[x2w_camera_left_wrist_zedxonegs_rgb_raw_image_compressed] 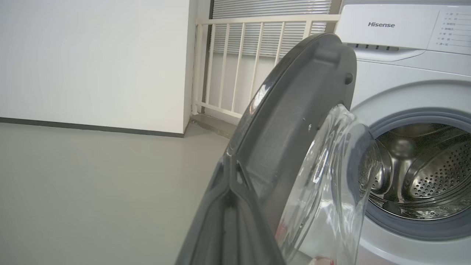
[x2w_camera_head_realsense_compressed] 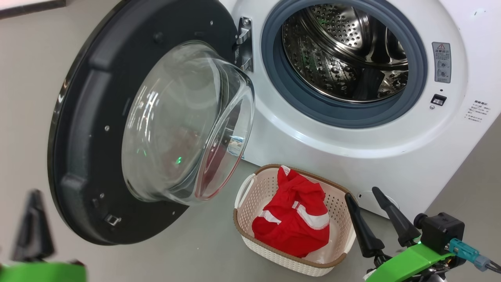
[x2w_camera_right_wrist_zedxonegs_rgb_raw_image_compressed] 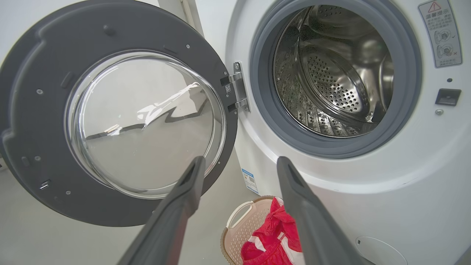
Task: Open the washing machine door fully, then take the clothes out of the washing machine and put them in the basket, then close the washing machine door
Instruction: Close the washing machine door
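L gripper (x2w_camera_left_wrist_zedxonegs_rgb_raw_image_compressed: 228, 176) is pinched fully together w/ nothing between the fingers. It sits low by the door's (x2w_camera_head_realsense_compressed: 90, 129) free rim, on the side away from the hinge (x2w_camera_head_realsense_compressed: 244, 43); can't tell if it touches. R gripper (x2w_camera_head_realsense_compressed: 362, 194) is spread wide & empty, low and well to the right of the door. The door hangs swung wide, glass bowl (x2w_camera_head_realsense_compressed: 188, 125) bulging toward the cam, so step 1 looks done. Right of the door, across the hinge, the machine's (x2w_camera_head_realsense_compressed: 313, 145) drum (x2w_camera_head_realsense_compressed: 344, 51) shows bare steel w/ no fabric visible. Its near lip hides a bit, so not 100% sure. The basket (x2w_camera_head_realsense_compressed: 250, 196) sits on the floor (x2w_camera_head_realsense_compressed: 188, 250) just below-right of the door, red clothes (x2w_camera_head_realsense_compressed: 293, 219) w/ white trim heaped inside. Unloading looks done too. What's left, IMO, is closing the door. The pinched L fingers look set as a pusher at the rim. The glass bowl passes close over the basket, so the swing needs to clear it.
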{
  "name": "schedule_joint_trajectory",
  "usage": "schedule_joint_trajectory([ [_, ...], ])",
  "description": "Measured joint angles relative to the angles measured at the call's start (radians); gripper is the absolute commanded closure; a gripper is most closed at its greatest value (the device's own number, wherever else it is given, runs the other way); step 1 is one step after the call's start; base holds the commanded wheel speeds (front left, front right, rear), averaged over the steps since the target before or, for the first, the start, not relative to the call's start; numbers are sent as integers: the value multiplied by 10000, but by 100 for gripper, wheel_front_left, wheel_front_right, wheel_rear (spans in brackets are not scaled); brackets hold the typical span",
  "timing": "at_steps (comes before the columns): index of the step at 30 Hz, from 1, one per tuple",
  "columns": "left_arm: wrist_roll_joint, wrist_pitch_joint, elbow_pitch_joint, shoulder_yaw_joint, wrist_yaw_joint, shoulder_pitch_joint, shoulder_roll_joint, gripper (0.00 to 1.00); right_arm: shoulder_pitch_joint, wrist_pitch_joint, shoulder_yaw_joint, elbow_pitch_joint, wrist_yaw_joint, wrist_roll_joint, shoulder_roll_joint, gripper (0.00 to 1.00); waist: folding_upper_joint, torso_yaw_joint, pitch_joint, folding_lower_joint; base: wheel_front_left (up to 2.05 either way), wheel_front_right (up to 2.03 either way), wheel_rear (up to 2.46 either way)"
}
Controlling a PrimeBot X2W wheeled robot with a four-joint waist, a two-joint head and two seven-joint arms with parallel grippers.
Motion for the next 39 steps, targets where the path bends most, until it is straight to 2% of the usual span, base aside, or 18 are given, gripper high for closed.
schedule_joint_trajectory([
  [7, -1390, 748, 865, 849, -662, -1054, 454, 100, -208, -82, -25, 82, 0, 4, -4, 0, 0, -28, 28, 0, 0, 0, 0],
  [10, -2073, 1235, 1396, 1066, -767, -1606, 502, 100, -208, -163, -56, 117, 0, 15, -8, 0, 0, -39, 26, 0, 0, 0, 0],
  [13, -2669, 1858, 2027, 1133, -888, -2223, 562, 100, -208, -163, -107, 132, 0, 15, -8, 0, 0, -50, 29, 0, 0, 0, 0],
  [20, -3728, 3010, 3641, 1158, -1467, -3539, 731, 100, -208, -165, -186, 161, 0, 15, -8, 0, 0, -130, 14, 0, 0, 0, 0],
  [27, -4516, 4213, 4838, 1141, -1576, -4384, 848, 100, -208, -163, -230, 151, 0, 15, -10, 0, 0, -226, 36, 0, 0, 0, 0],
  [30, -4982, 4738, 5198, 1229, -1779, -4686, 986, 100, -208, -161, -245, 140, 0, 13, -8, 0, 0, -289, 49, 0, 0, 0, 0],
  [35, -5812, 5662, 5473, 1436, -1988, -4952, 1058, 100, -208, -159, -276, 119, 0, 13, -8, 0, 0, -405, 72, 0, 0, 0, 0],
  [39, -6220, 5994, 5461, 1597, -2117, -4961, 1095, 100, -207, -159, -313, 113, 0, 13, -10, 0, 0, -468, 80, 0, 0, 0, 0],
])
